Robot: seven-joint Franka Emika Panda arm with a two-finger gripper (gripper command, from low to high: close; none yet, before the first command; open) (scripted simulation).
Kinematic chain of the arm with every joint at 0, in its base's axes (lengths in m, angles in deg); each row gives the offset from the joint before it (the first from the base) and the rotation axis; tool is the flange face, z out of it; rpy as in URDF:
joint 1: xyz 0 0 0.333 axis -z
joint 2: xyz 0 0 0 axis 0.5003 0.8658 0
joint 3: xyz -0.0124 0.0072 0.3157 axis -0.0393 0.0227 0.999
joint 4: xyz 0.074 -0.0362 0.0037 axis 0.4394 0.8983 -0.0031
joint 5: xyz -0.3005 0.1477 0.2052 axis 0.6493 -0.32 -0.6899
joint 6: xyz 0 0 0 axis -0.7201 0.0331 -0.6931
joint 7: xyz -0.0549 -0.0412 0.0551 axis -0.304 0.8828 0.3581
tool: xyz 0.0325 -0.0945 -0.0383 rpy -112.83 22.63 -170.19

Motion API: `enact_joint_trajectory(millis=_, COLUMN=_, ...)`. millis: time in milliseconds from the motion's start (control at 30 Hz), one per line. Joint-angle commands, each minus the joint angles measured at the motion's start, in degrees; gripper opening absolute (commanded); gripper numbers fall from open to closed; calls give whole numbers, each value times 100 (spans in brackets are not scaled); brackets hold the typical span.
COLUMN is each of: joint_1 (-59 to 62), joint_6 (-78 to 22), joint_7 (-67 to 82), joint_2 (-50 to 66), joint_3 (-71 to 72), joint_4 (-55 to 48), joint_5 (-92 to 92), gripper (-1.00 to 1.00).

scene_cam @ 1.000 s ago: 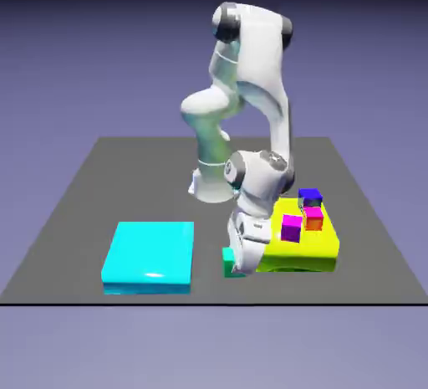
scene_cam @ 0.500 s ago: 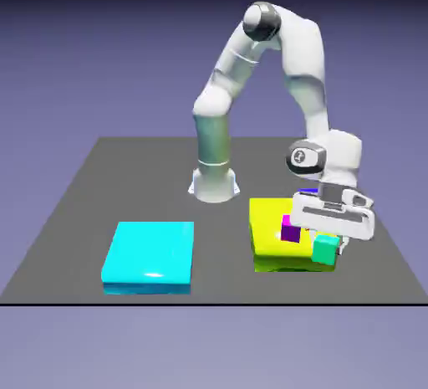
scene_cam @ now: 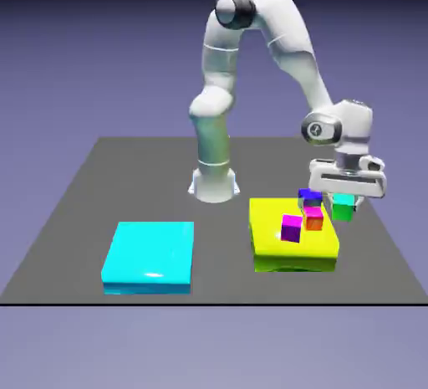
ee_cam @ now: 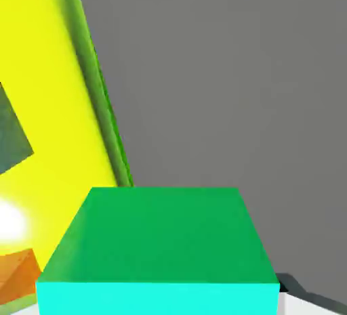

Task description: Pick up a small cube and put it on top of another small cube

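Your gripper [scene_cam: 343, 208] is clenched on the small green-teal cube [scene_cam: 343, 207], lifted. You haven't stacked it on the orange cube [scene_cam: 313, 219] yet.

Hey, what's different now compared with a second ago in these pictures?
The gripper has carried the green cube from the table's near edge, left of the yellow block, up and across to the block's far right corner, lifted off the table. It stays shut on the cube throughout. The cyan slab and the blue, orange and purple cubes have not moved.
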Motion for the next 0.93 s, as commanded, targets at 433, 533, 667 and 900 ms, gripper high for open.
enact_joint_trajectory(millis=433, joint_1=2331, joint_6=-1568, joint_7=-1048, joint_2=-2436, joint_3=2744, joint_4=1113, joint_5=-144, gripper=-100)
enact_joint_trajectory(millis=533, joint_1=2438, joint_6=-1255, joint_7=-1211, joint_2=-2294, joint_3=2739, joint_4=1191, joint_5=56, gripper=-100)
enact_joint_trajectory(millis=667, joint_1=2761, joint_6=-272, joint_7=-1668, joint_2=-1486, joint_3=2786, joint_4=1402, joint_5=674, gripper=-100)
enact_joint_trajectory(millis=900, joint_1=2356, joint_6=-1504, joint_7=-1095, joint_2=-2498, joint_3=2727, joint_4=1137, joint_5=-100, gripper=100)
